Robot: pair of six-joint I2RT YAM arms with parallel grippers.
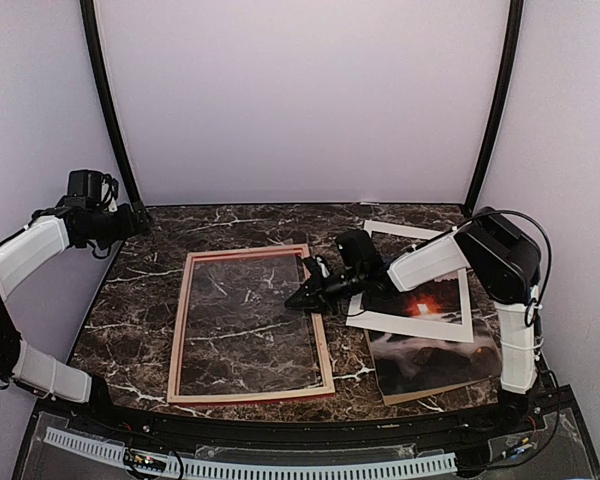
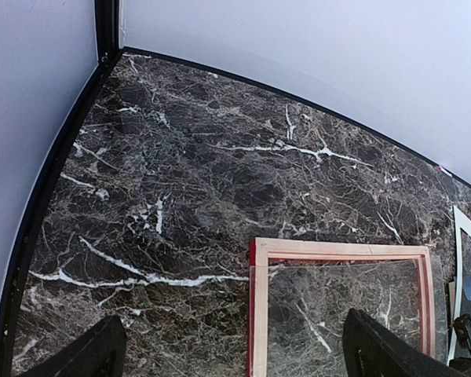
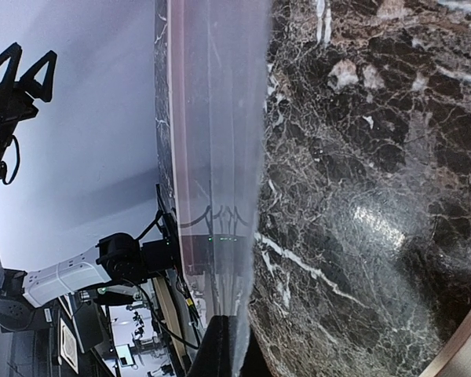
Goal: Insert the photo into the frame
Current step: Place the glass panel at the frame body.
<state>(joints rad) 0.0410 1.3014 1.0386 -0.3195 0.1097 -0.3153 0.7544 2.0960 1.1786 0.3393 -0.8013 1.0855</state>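
Right hand (image 1: 310, 294) is closed at the right rail of the frame (image 1: 180, 330); left hand (image 2: 234, 349) hangs open, well apart. Beside the frame, under a white mat (image 1: 410, 322), lies the photo (image 1: 430, 358). It looks light, floppy and easily creased, so pinch its bare near edge.

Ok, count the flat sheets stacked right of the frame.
3: white mat on top, photo under it, brown backing board peeking out at the near edge. Others may be hidden underneath.
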